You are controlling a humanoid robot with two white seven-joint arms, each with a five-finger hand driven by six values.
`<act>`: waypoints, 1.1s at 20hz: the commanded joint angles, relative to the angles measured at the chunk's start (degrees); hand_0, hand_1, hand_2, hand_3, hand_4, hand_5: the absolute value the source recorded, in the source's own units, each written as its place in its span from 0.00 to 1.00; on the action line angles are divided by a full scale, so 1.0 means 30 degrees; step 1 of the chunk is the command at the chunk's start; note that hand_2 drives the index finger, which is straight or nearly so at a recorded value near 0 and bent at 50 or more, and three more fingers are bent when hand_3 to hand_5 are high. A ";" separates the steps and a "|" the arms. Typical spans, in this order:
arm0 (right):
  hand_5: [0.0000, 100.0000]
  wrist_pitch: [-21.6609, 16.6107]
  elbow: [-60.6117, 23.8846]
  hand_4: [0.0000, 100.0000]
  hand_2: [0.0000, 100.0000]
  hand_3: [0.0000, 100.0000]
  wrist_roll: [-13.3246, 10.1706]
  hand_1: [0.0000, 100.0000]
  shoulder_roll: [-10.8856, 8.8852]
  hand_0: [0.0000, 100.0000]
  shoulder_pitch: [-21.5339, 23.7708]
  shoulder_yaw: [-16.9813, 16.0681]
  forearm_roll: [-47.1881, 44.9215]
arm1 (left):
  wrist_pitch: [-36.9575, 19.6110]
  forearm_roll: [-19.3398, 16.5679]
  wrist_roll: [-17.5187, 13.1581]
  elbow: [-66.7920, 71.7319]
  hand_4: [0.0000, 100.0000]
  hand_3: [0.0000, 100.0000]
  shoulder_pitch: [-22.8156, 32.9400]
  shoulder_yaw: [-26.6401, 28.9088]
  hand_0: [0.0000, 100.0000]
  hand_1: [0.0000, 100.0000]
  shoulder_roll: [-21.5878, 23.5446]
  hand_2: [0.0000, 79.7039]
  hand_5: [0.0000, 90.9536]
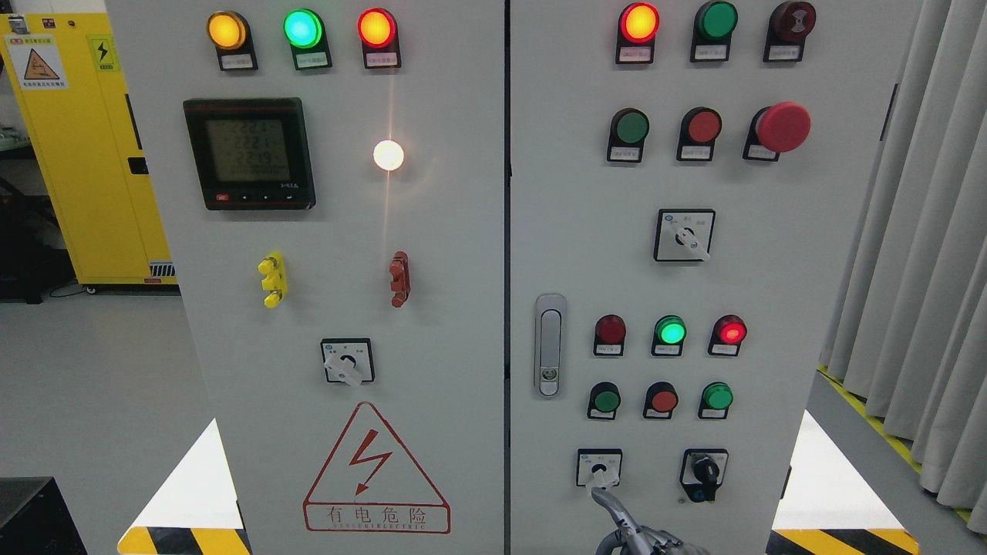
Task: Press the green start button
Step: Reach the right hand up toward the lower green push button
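A grey control cabinet has two doors. On the right door (771, 270) there is a green push button (631, 127) in the upper row, next to a red button (703, 126) and a red mushroom stop (782, 126). Two more green buttons (607, 400) (717, 396) flank a red button (663, 400) in the lower row. My right hand (632, 528) comes up from the bottom edge. Its tip sits just below the lower left selector switch (599, 468), under the lower button row. It holds nothing I can see. My left hand is out of view.
Lit lamps show above the lower buttons: green (670, 331) and red (729, 332). A door handle (549, 345) is left of them. A black selector (704, 472) sits at the lower right. The left door carries a meter (249, 153) and warning triangle (375, 470). Curtains (917, 231) hang right.
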 commanded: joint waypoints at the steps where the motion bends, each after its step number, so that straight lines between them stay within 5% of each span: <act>1: 1.00 0.0045 0.2050 0.99 0.00 0.93 0.0051 0.88 0.0021 0.54 -0.1693 -0.1011 0.1369 | 0.0012 0.0000 0.0008 0.0011 0.00 0.00 -0.0002 0.0000 0.12 0.56 0.0000 0.00 0.00; 22: 1.00 0.0278 0.4133 0.98 0.00 0.93 0.0110 0.89 0.0021 0.64 -0.4097 -0.1011 0.1252 | 0.0012 0.0000 0.0008 0.0011 0.00 0.00 -0.0002 0.0000 0.12 0.56 0.0000 0.00 0.00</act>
